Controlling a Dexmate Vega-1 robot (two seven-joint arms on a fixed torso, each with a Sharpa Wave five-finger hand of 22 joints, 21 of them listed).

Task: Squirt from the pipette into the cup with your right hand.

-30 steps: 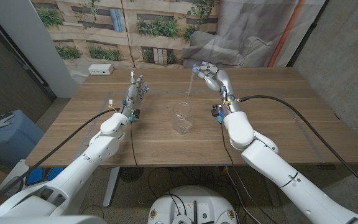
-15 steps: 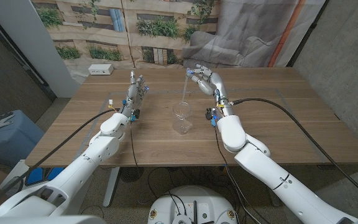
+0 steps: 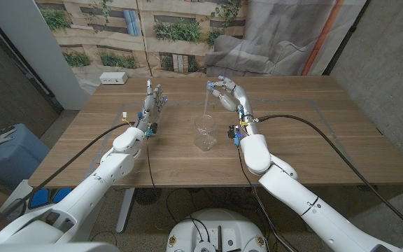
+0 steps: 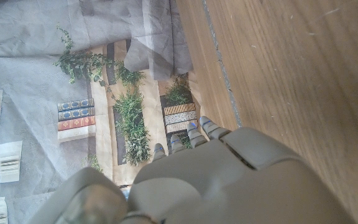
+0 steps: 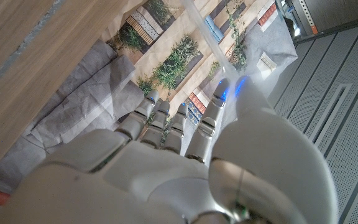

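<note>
Right hand (image 3: 224,93) pinching pipette (image 3: 207,105) between fingers (image 3: 215,89), tip hanging just above cup (image 3: 204,132) standing mid-tabletop (image 3: 313,140); left hand (image 3: 154,99) idling apart, fingers straight and empty; positioning judged done, squeezing judged remaining, no liquid being discernible.

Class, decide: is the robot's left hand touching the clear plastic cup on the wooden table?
Apart. The head view shows bare table between the left hand and the clear plastic cup.
</note>
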